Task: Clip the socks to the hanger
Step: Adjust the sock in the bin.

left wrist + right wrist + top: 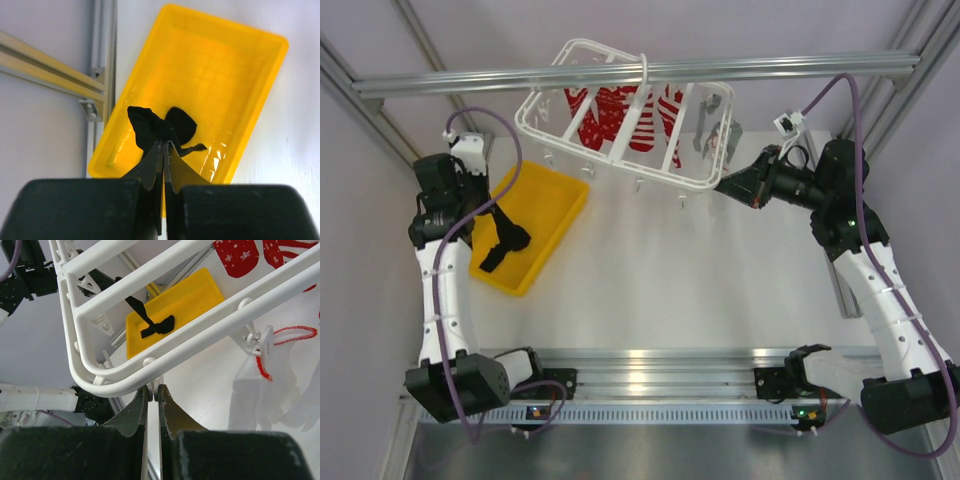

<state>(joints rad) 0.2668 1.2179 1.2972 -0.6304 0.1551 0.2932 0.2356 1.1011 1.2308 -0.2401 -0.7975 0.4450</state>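
Left gripper (164, 146) pinches a limp black sock (149, 127) at its fingertips, the crumpled fabric drooping beyond them over the yellow tray (250, 65); right gripper (155, 390) (jaws closed too) nips the curved rim of the white barred hanger (165, 360) just above it.

The right tool (154, 390) nips the curved rim of the white hanger (200, 335), yellow tray (195, 297) beyond.
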